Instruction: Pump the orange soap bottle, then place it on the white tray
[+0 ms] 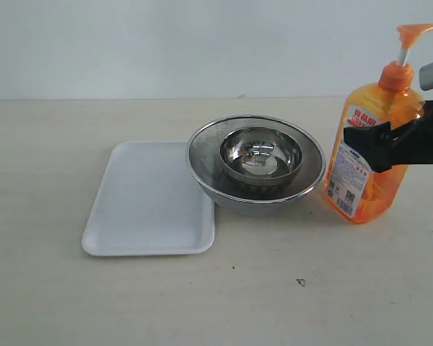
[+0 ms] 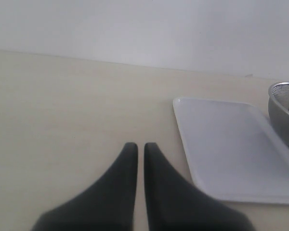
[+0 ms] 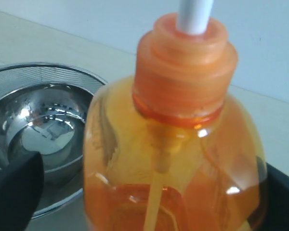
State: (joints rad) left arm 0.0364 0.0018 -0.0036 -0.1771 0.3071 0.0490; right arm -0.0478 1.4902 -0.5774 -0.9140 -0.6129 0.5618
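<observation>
The orange soap bottle [image 1: 372,191] stands upright on the table at the far right, its pump head [image 1: 418,30] raised on the white stem. My right gripper [image 1: 379,140] reaches in from the right edge and straddles the bottle's shoulder. In the right wrist view the bottle [image 3: 173,159] fills the space between the dark fingers [image 3: 17,192]; a gap shows beside one finger, so the right gripper [image 3: 151,202] stands open. The white tray [image 1: 148,194] lies flat left of centre. My left gripper [image 2: 140,147] is shut, over bare table next to the tray [image 2: 231,144].
A steel mesh bowl [image 1: 202,166] with a smaller steel bowl [image 1: 261,155] inside it sits between tray and bottle, touching the tray's right side. Its rim [image 2: 284,96] shows beyond the tray in the left wrist view. A small dark speck [image 1: 301,282] lies on the table's front.
</observation>
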